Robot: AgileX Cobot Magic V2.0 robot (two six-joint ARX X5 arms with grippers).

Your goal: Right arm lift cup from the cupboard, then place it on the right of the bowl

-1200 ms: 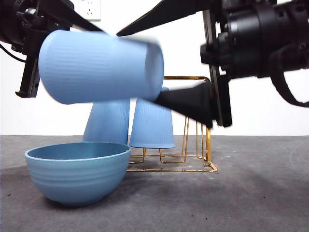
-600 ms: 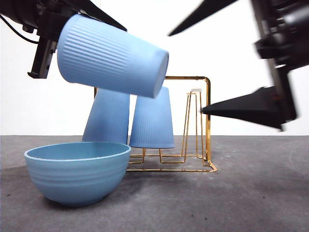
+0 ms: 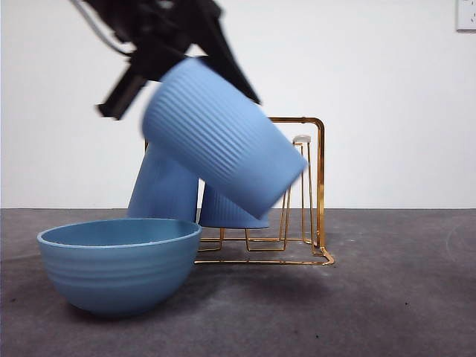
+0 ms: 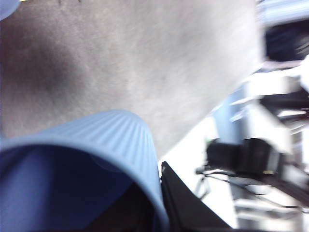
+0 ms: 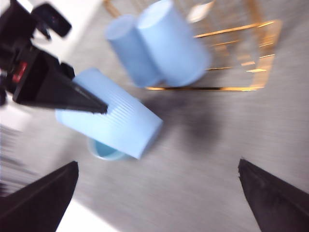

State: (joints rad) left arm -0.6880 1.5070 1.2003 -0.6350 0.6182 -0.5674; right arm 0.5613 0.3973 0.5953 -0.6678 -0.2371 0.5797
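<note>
With the spread right fingers (image 5: 38, 198) now withdrawn, the left fingers (image 4: 188, 212) alone pinch the tilted ribbed light-blue cup (image 3: 223, 141), contrary to the task.

Grey matte surface (image 3: 387, 297) extends across the foreground. White wall (image 3: 387, 89) stands behind it. White wall outlet plate (image 3: 466, 15) sits at the wall's upper right corner, partly cropped.
</note>
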